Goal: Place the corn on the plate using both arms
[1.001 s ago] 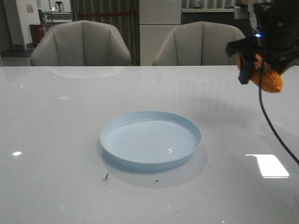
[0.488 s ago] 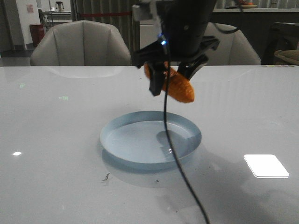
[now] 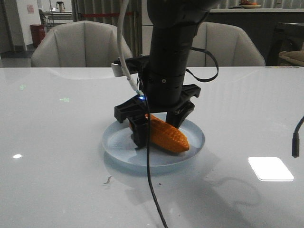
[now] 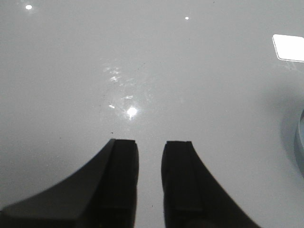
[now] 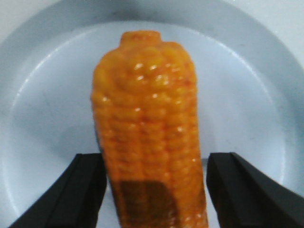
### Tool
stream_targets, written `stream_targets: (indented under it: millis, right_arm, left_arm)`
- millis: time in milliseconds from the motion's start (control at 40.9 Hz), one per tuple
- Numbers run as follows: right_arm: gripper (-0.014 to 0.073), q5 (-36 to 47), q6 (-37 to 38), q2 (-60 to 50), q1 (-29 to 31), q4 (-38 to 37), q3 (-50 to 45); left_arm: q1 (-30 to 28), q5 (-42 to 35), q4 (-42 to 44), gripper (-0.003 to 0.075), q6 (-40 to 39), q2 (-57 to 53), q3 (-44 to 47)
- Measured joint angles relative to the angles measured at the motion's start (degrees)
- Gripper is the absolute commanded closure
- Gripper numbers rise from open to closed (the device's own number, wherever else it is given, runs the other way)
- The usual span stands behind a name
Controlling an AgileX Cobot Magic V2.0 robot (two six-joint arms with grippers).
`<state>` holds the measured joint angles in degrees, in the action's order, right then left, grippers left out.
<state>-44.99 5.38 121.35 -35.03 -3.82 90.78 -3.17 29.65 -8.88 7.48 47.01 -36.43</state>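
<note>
On the plate (image 3: 116, 142) the corn (image 3: 166, 135) now lies, lowered.

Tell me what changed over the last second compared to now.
The right gripper carried the corn from high on the right side leftward over the plate, then down into it. In the right wrist view its jaws now stand apart on either side of the corn, so it looks released. The plate stayed put. The left gripper stayed still, over bare table.
</note>
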Motion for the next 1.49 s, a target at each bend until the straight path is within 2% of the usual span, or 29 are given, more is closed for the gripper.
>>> stream_targets:
  millis: [195,391,586,782,928,1050,1270,1490]
  right_arm:
    - [0.0032,-0.21,0.0,-4.11,0.27,0.27,0.79]
    - [0.0032,-2.02,0.0,-14.37,3.58,0.27,1.9]
    - [0.0032,-6.17,0.0,-25.86,10.06,0.27,2.02]
    - [0.0032,-10.09,0.0,-37.3,19.62,0.27,-0.62]
    - [0.0032,-8.94,0.0,-47.43,25.02,0.16,-9.28]
    - [0.0032,-6.18,0.0,-57.37,27.43,0.16,-20.45]
    - [0.0032,-1.97,1.71,-74.34,28.04,0.16,-41.96]
    - [0.0032,-0.76,4.42,-85.01,28.04,0.16,-53.06]
  left_arm:
    - [0.0,0.22,0.0,0.0491,0.0,0.0,0.0]
    - [0.0,0.22,0.0,0.0491,0.0,0.0,0.0]
    - [0.0,0.22,0.0,0.0491,0.0,0.0,0.0]
    - [0.0,0.22,0.0,0.0491,0.0,0.0,0.0]
    - [0.0,0.22,0.0,0.0491,0.0,0.0,0.0]
    - [0.0,0.22,0.0,0.0491,0.0,0.0,0.0]
    - [0.0,0.22,0.0,0.0491,0.0,0.0,0.0]
    - [0.0,0.12,0.0,0.0491,0.0,0.0,0.0]
